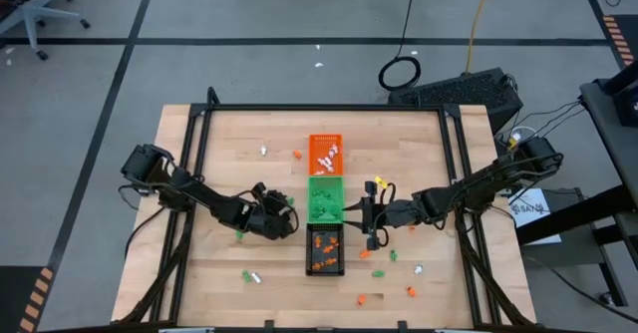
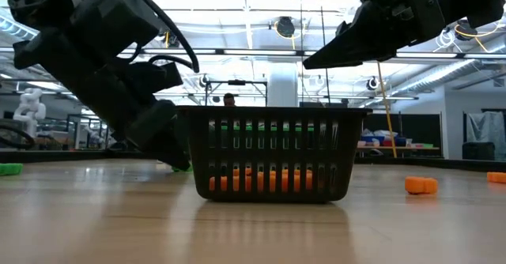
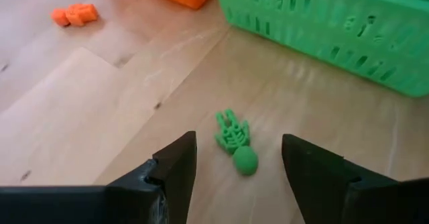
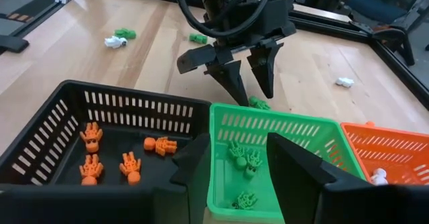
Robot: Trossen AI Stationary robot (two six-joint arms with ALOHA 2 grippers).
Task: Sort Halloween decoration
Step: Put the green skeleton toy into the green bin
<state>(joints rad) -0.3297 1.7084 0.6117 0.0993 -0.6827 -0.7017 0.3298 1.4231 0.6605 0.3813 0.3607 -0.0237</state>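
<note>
My left gripper (image 3: 236, 158) stands open and empty, a green skeleton (image 3: 235, 142) lying on the table between its fingers, just left of the green tray (image 1: 325, 196) at frame centre. My right gripper (image 4: 236, 158) hangs partly open above the right edge of that tray of green figures; the black tray (image 4: 67, 117) holds orange ones.

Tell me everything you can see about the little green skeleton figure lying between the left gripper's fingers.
The green skeleton is a tiny plastic-looking trinket with a round head, ribbed torso and short limbs. It lies flat on the wooden table, just outside the green tray, not touching it. The left gripper stands open around it, fingers on either side, neither visibly touching it.
</note>
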